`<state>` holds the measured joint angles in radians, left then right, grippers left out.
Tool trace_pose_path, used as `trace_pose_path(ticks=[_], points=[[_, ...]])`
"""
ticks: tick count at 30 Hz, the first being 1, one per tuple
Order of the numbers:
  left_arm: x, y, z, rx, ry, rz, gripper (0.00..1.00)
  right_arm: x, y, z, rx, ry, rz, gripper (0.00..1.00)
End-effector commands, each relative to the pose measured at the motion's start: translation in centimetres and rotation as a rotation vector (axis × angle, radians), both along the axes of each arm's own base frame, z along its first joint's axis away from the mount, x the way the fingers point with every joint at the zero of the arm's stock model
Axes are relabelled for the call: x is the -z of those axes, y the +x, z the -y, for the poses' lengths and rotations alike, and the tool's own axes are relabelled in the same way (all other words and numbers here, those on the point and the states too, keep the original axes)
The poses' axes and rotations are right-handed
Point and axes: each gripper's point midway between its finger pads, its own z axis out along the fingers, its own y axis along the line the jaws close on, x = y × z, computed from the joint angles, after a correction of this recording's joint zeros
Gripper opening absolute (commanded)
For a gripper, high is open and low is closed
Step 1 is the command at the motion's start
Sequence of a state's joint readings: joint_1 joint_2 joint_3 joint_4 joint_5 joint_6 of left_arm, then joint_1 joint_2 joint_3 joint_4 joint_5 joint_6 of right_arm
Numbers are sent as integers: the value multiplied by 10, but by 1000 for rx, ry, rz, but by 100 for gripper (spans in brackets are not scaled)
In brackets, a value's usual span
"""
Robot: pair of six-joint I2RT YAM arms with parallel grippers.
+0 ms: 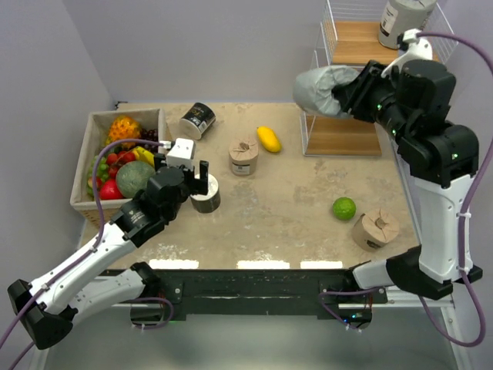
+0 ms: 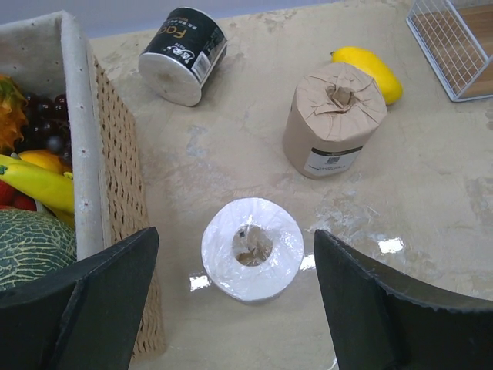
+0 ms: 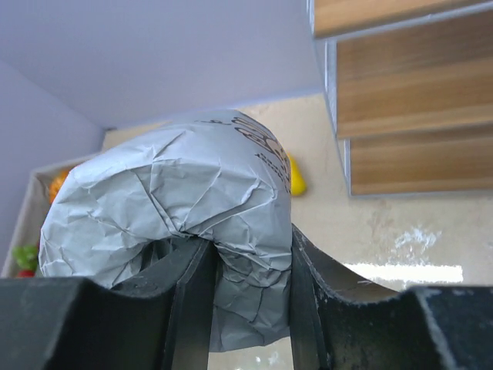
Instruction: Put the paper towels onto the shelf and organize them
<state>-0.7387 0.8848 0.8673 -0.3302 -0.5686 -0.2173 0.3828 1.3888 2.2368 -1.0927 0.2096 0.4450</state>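
Note:
My right gripper (image 1: 348,89) (image 3: 243,266) is shut on a grey paper towel roll (image 1: 320,89) (image 3: 162,193), squeezing its crumpled wrapping, and holds it in the air just left of the white wire shelf (image 1: 343,137) (image 3: 400,100). Another grey roll (image 1: 404,19) stands on an upper board. My left gripper (image 1: 202,182) (image 2: 236,240) is open above an upright black roll (image 1: 206,196) with a white end (image 2: 258,270); one finger stands on each side of it. A second black roll (image 1: 198,120) (image 2: 183,54) lies on its side. One tan roll (image 1: 243,157) (image 2: 333,119) stands upright, another (image 1: 375,229) stands near the right arm.
A low box of fruit (image 1: 86,166) (image 2: 81,154) stands close to the left of my left gripper. A yellow mango (image 1: 268,138) (image 2: 377,68) lies mid-table and a green lime (image 1: 344,208) sits near the tan roll by the right arm.

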Motion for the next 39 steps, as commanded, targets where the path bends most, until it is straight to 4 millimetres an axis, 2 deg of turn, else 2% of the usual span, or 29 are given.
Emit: trace_pose_path(ticks=[1, 3, 8, 10, 11, 12, 16, 21, 24, 30, 34, 36, 39], points=[[-10, 0, 1, -1, -42, 35, 87, -40, 7, 25, 129, -16, 106, 35], [-10, 0, 0, -2, -43, 37, 87, -60, 10, 30, 156, -3, 178, 35], [-9, -1, 2, 5, -46, 37, 88, -88, 14, 60, 315, -6, 292, 36], [-8, -1, 3, 6, -42, 32, 88, -106, 13, 69, 365, 17, 365, 36], [-8, 0, 3, 6, -41, 31, 88, -107, 15, 76, 411, 11, 373, 37], [-7, 0, 4, 8, -39, 29, 88, -117, 16, 80, 435, 27, 412, 37], [-8, -1, 3, 6, -45, 32, 88, -126, 28, 86, 484, 18, 442, 38], [-8, -2, 3, 9, -45, 32, 88, -121, 55, 88, 494, 31, 441, 38], [-9, -2, 4, 13, -51, 34, 88, -111, 73, 107, 522, 65, 420, 38], [-8, -2, 5, 19, -48, 31, 88, -100, 102, 121, 520, 142, 403, 38], [-7, -2, 6, 20, -47, 27, 88, -88, 121, 118, 473, 190, 371, 39], [-6, -1, 7, 23, -46, 25, 88, -79, 129, 124, 477, 203, 336, 40], [-2, 0, 9, 24, -38, 15, 88, -75, 140, 118, 452, 239, 328, 40]])
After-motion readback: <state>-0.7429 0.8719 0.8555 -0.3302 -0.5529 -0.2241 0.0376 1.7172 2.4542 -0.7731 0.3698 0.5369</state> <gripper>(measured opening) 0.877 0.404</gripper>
